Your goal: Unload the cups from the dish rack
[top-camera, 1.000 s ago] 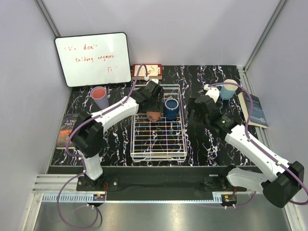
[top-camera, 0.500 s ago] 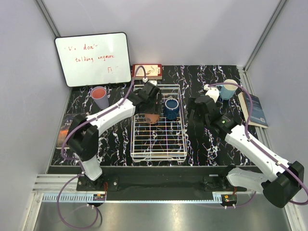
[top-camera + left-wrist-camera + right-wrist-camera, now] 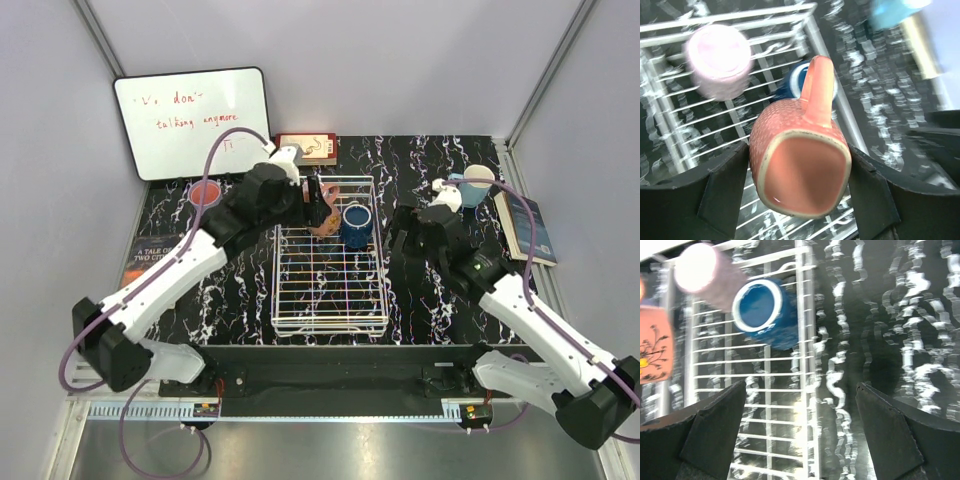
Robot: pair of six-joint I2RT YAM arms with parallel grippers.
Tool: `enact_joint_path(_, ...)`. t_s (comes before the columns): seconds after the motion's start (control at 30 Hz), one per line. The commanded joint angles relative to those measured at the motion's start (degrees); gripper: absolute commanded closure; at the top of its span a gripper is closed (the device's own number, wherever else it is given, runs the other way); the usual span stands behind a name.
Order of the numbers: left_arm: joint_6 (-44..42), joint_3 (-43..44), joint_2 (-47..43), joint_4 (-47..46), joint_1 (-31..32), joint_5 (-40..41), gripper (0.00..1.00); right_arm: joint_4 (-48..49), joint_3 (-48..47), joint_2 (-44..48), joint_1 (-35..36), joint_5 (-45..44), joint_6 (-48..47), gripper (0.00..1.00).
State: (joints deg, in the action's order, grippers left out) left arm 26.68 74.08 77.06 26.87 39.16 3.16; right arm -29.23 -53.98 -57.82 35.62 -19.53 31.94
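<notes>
Now | left gripper clamps the orange mug by its sides, above the far half of the dish rack | dark blue cup and lavender cup sit at the rack's far end | right gripper spread wide and empty, over the bench just right of the rack | light blue cup near the bench's far right corner

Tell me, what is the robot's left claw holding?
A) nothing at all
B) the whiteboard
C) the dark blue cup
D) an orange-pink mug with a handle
D: in the left wrist view the left gripper clamps both sides of the orange-pink mug, while the dark blue cup sits in the dish rack.
</notes>
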Motion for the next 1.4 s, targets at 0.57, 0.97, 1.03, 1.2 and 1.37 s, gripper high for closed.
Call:
enact_joint_path(0.57,21.22,-29.87,-14.04,-59.64,-3.82,-24.78,1.00,45.31,22.33,14.23,0.51,32.35,20.70,0.29)
enact_joint_path(0.97,27.37,-30.67,-10.44,-66.07,-3.91,-32.07,1.00,50.41,19.26,9.66,0.51,34.91,19.12,0.31)
enact_joint_path(1.03,27.90,-30.58,-9.74,-66.42,-3.91,-33.38,1.00,50.42,19.08,9.05,0.51,35.08,18.33,0.32)
enact_joint_path(1.2,30.62,-30.49,-6.93,-69.32,-3.91,-36.81,1.00,50.77,18.47,8.43,0.51,35.35,17.28,0.35)
enact_joint_path(1.37,35.36,-31.19,-3.59,-75.73,-3.82,-39.45,1.00,52.78,18.20,6.76,0.51,37.63,17.62,0.44)
